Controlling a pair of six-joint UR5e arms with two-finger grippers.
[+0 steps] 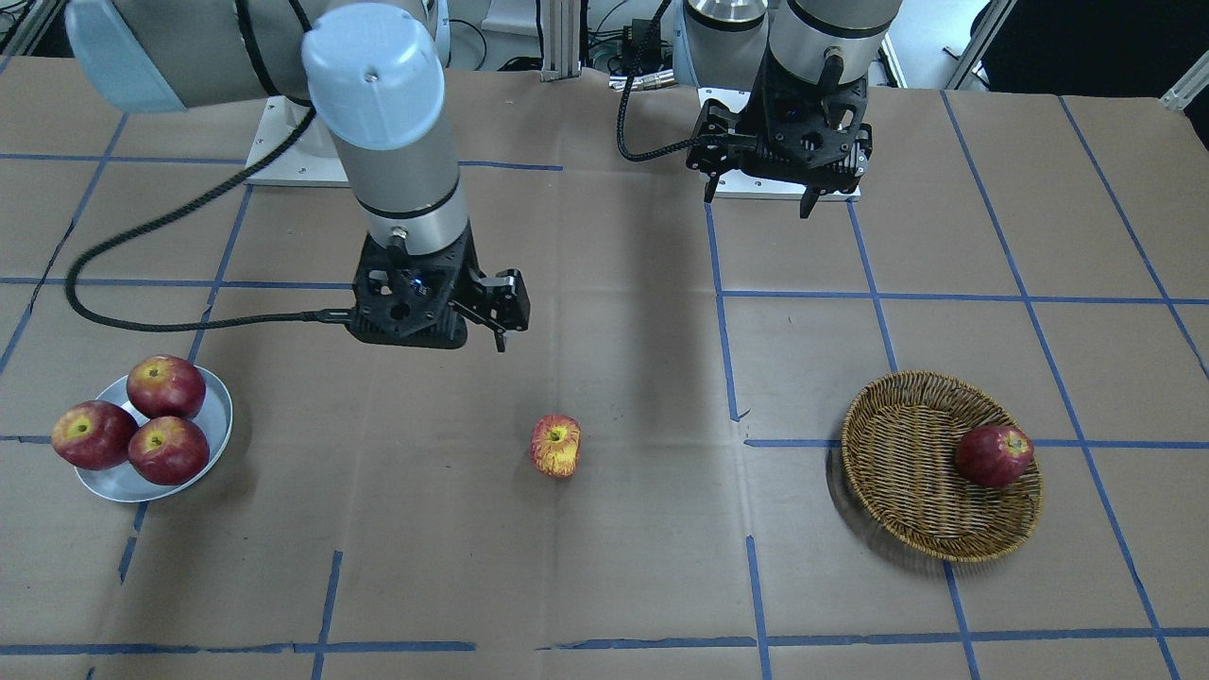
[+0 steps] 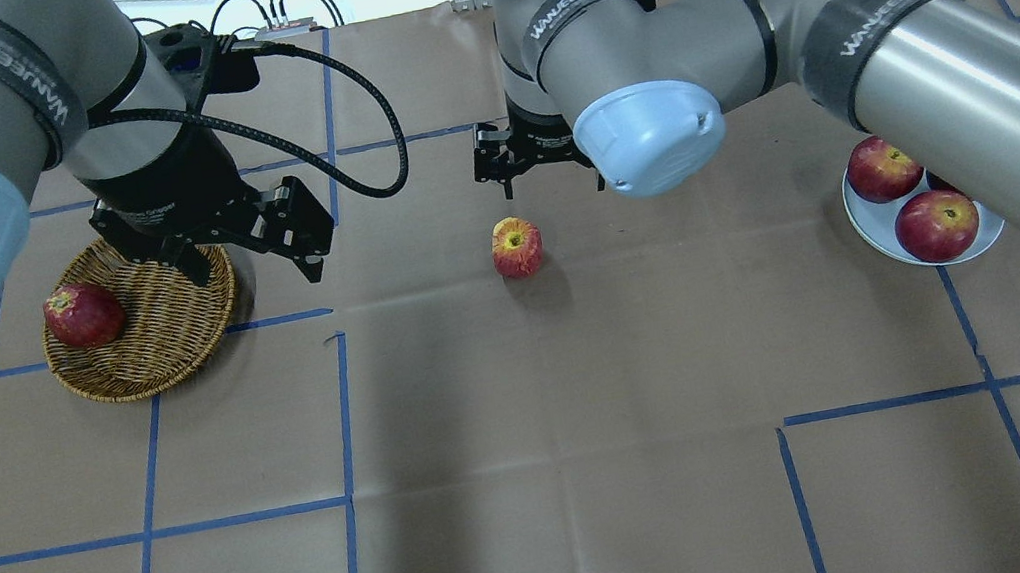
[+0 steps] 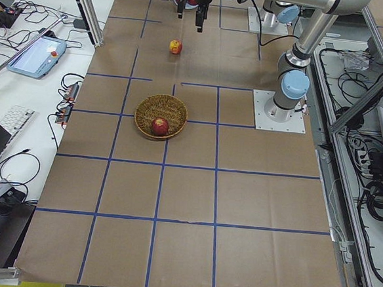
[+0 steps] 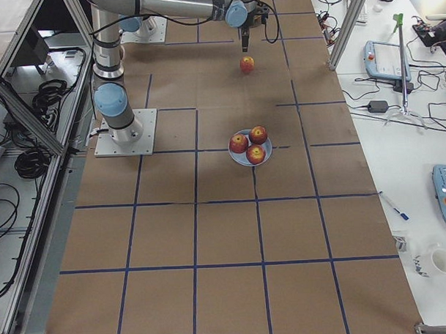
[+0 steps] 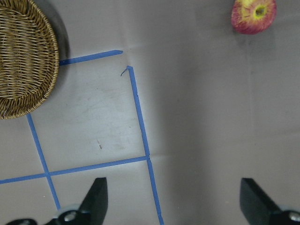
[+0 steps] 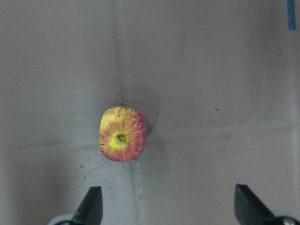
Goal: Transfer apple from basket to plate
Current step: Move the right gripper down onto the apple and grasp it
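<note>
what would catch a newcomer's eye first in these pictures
A lone yellow-streaked apple sits by itself in the middle of the brown table, with the right gripper hanging open over it. Toward the robot's right, a grey plate carries three dark red apples. Toward its left, a wicker basket holds a single dark red apple.

Bright even overhead light; soft shadows; wrist views slightly blurred.

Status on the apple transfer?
Open and empty: left tool, right tool. Pale apple on table between basket and plate, right tool hovers close. Three red apples crowd plate.
</note>
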